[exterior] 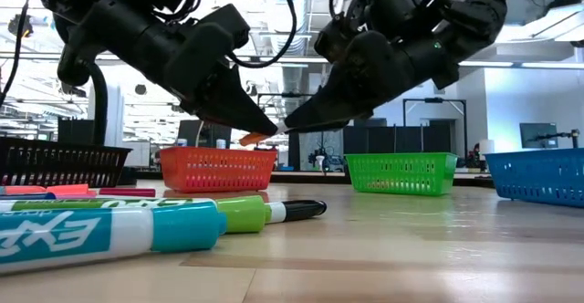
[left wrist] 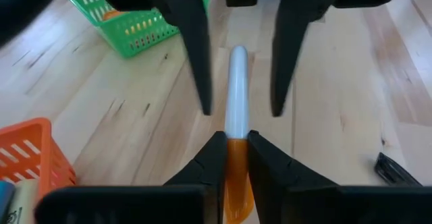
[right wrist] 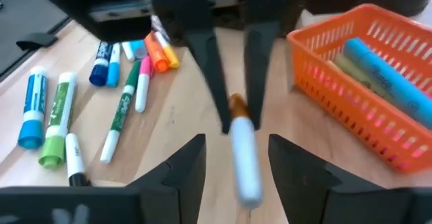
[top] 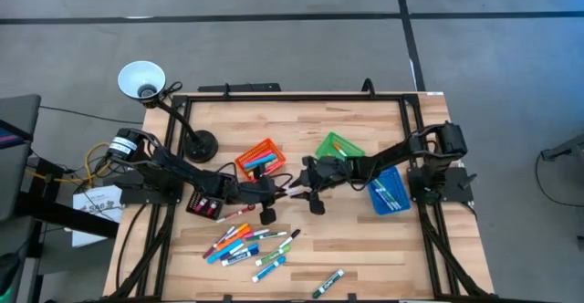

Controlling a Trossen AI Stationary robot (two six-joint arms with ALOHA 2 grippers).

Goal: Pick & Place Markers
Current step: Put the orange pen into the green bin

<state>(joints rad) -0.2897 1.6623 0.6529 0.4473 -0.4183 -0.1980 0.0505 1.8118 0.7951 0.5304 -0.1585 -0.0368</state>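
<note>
My left gripper (left wrist: 235, 150) is shut on a marker (left wrist: 237, 89) with a white body and an orange cap, held above the table's middle (top: 290, 190). My right gripper (right wrist: 236, 163) faces it from the right. It is open, with one finger on either side of the white body and a gap showing on both sides. In the low view the two grippers meet tip to tip (exterior: 278, 128) above the table. Several more markers (top: 245, 244) lie loose on the near part of the table. My left gripper pinches the marker's orange cap end (left wrist: 236, 158) between its two fingers. The fingers come from the table's left, slanting down, and lie along the marker. The white body (right wrist: 243, 158) sticks out past the fingertips toward my right gripper, clear of the table.
An orange bin (top: 258, 158) with markers in it, a green bin (top: 339, 146), a blue bin (top: 388, 191) and a black bin (top: 208, 203) ring the grippers. A lamp (top: 141, 79) stands at the far left. One marker (top: 328, 283) lies near the front edge.
</note>
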